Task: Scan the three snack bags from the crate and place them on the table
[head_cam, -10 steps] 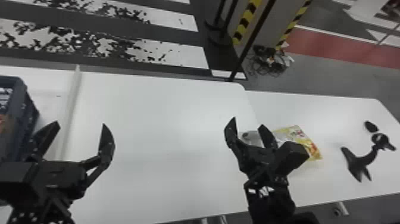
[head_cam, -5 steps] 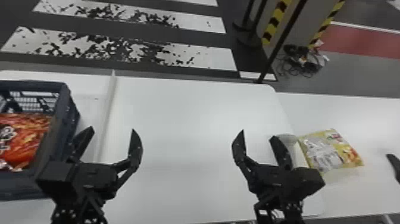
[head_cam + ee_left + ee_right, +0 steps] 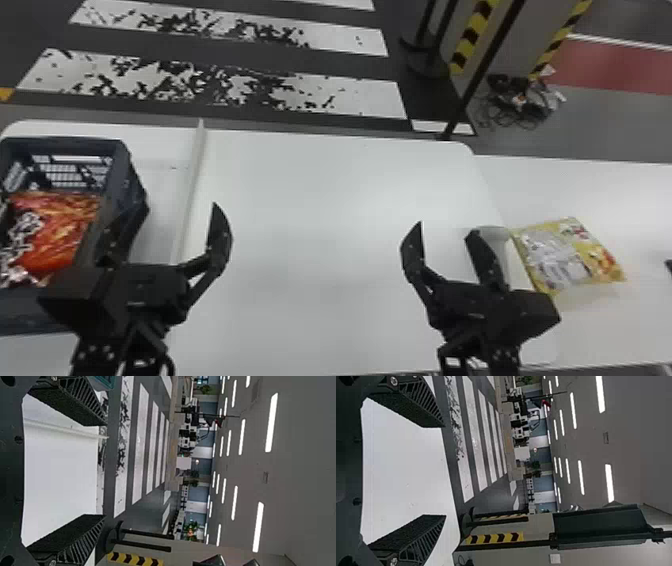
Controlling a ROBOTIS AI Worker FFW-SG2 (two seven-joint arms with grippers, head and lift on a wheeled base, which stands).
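The left gripper is near the crate, its fingers spread apart. The right gripper is over the tabletop, its fingers apart too. A red-orange bag lies inside the crate; whether another is under it, I can't tell. A yellow bag lies flat on the tabletop to the right, just beside a pale object partly hidden behind the right gripper
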